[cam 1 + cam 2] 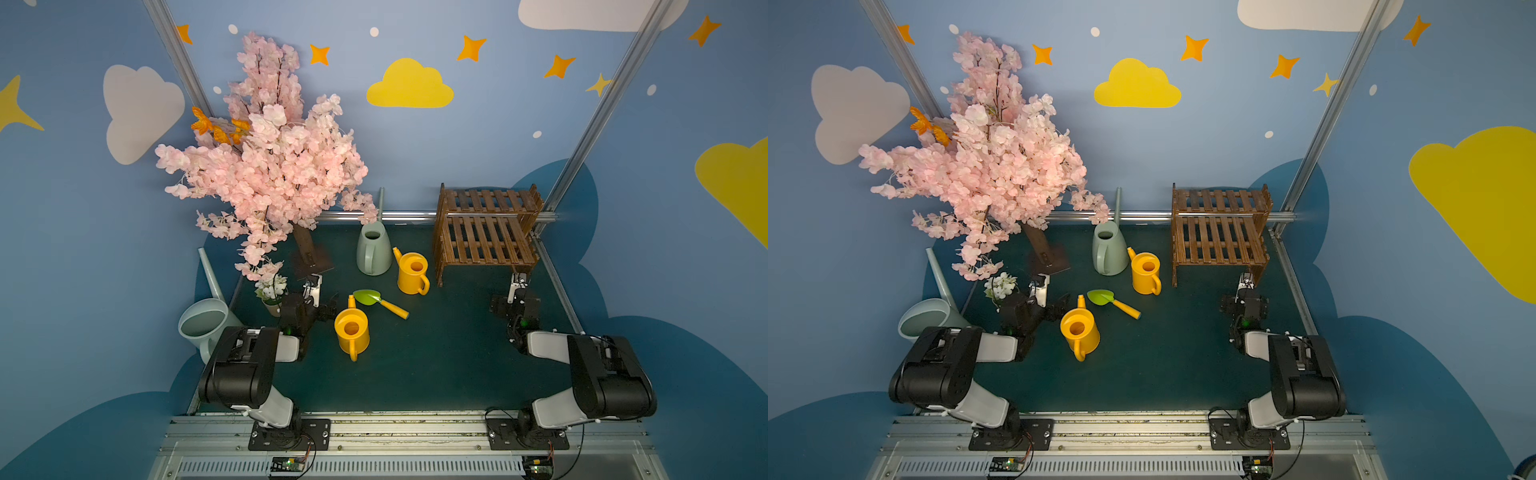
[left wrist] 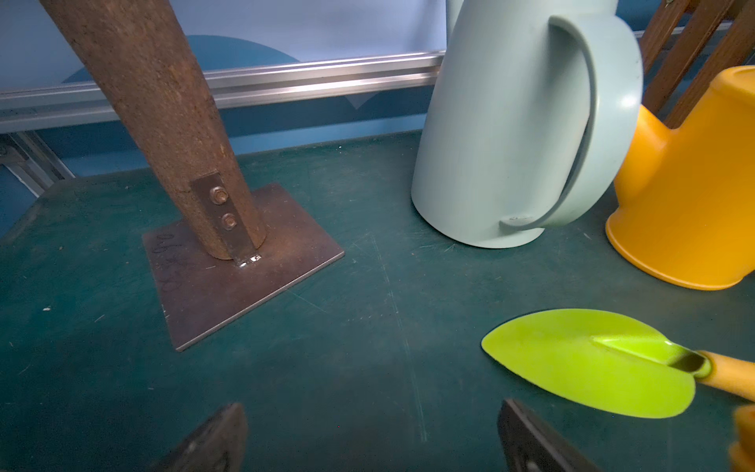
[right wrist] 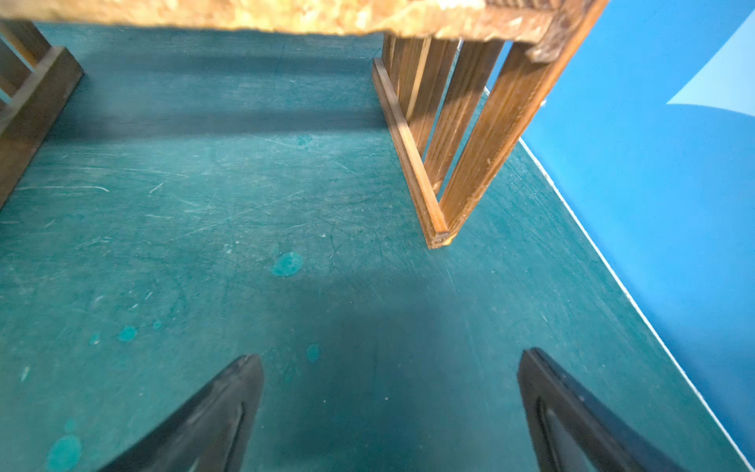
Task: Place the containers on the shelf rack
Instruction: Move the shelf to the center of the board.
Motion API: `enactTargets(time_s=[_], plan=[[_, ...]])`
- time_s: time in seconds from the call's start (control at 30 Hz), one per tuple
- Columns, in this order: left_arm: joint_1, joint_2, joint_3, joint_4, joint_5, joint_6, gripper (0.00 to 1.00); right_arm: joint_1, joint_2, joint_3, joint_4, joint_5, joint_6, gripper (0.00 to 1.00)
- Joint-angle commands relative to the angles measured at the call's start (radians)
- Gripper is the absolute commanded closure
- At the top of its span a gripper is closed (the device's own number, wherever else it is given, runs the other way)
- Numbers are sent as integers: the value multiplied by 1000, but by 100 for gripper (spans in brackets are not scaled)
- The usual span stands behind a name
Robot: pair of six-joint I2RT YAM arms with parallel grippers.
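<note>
- the room's a little blue booth: walls [image 1: 415, 158] painted with white and yellow clouds and orange stars, and aluminium frame rails [image 1: 415, 216] along the back
- the desk [image 1: 436, 353] is covered in a dark green mat, which looks pretty scratched and blotchy up close in the wrist views
- big pink blossom tree [image 1: 270, 166] at the back left, trunk bolted to a rusty base plate [image 2: 241, 265]
- shelf rack [image 1: 484, 239] sits in the back right corner, two slatted brown tiers
- one green-grey can [image 1: 374, 253] stands upright near the middle of the back edge
- the other green-grey can [image 1: 203, 324] is tilted at the left edge with its long spout pointing back; can't tell what it rests on
- one yellow can [image 1: 412, 274] stands just beside the upright grey one, near the rack's left side
- second yellow can [image 1: 352, 332] is mid-desk
- green trowel [image 1: 380, 301] lies between the two yellow ones
- small pot of white flowers [image 1: 272, 291] near the left edge
- left fingers [image 2: 212, 441] are spread apart over bare mat between base plate and trowel
- right fingers [image 3: 204, 425] are also apart, holding nothing, just in front of the rack's front right leg
</note>
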Motion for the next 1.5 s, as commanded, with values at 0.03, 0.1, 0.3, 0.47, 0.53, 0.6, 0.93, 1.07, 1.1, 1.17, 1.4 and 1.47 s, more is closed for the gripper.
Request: enactTargets(time_s=[0.03, 0.1, 0.3, 0.47, 0.53, 0.6, 0.93, 1.07, 1.1, 1.17, 1.4, 1.47], plan=[[2, 6, 7, 22, 24, -6, 0, 3, -22, 18, -1, -7, 2, 2], [3, -6, -12, 52, -7, -20, 0, 5, -25, 14, 5, 2, 2, 2], [-4, -209, -39, -66, -131, -48, 0, 9, -125, 82, -206, 46, 13, 2], [-33, -327, -14, -137, -204, -44, 0, 10, -185, 130, -367, 62, 64, 2], [-51, -347, 11, -167, -234, -31, 0, 10, -211, 148, -439, 68, 98, 2], [-65, -365, 57, -224, -250, -20, 0, 10, -243, 175, -526, 77, 142, 2], [-272, -499, 269, -572, -364, -10, 0, 12, -426, 330, -902, 81, 293, 2], [-422, -490, 350, -672, -467, -58, 1, 3, -493, 338, -927, 111, 258, 2], [-459, -470, 381, -692, -484, -73, 2, -4, -500, 358, -955, 111, 257, 2], [-534, -410, 460, -770, -505, -107, 4, -20, -497, 403, -1004, 106, 247, 2], [-712, -51, 929, -1097, -449, -250, 4, -147, -274, 695, -1239, -24, 206, 3], [-739, 72, 1076, -1187, -412, -323, 3, -177, -200, 801, -1325, -89, 189, 7]])
